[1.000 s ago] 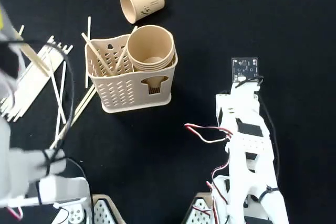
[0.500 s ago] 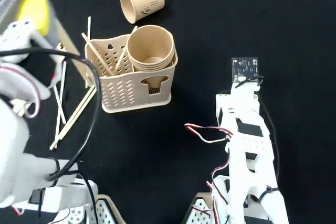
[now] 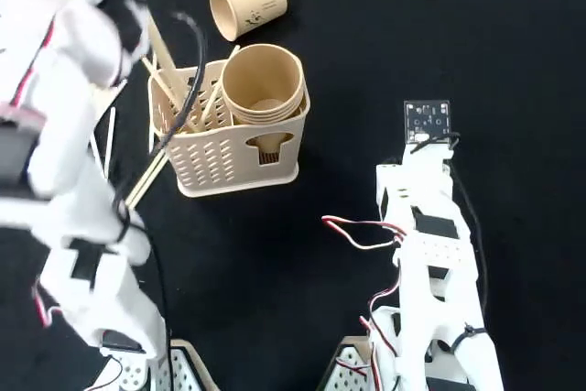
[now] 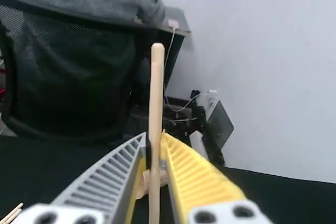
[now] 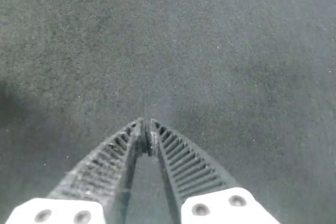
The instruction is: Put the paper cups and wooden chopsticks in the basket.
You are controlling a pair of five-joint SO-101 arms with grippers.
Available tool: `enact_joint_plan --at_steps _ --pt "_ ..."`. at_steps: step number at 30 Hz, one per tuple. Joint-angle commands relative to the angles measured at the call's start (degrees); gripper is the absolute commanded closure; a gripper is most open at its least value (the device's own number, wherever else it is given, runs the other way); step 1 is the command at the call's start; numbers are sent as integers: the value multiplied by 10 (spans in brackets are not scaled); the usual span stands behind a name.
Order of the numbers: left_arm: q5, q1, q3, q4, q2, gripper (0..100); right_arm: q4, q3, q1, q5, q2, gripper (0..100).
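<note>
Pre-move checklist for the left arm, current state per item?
1. Grip: left gripper is shut on a wooden chopstick, which stands upright between the jaws. Ok.
2. Chopstick's lower tip over the basket: it shows over the left part in the high view. Ok.
3. Room in the basket: the stacked cups fill one side, and the other holds a few chopsticks with space to spare. Ok.
4. Right gripper out of the way: shut, empty, over bare table. Ok.
5. Everything collected: one paper cup lies on its side behind the basket and loose chopsticks lie beside it. Not ok.
</note>
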Motion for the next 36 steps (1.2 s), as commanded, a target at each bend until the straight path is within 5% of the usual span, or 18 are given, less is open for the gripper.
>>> enact_joint_plan --at_steps 1,17,29,36 --pt "5 -22 -9 -42 55 971 -11 -3 -6 4 -17 986" --pt "4 -30 -9 -31 146 971 -11 -5 -6 5 -17 986" --pt "4 -30 -9 -99 205 971 -11 -5 -6 5 -17 986" --pt "4 -28 -9 -61 211 971 -11 -6 -6 5 -17 986"
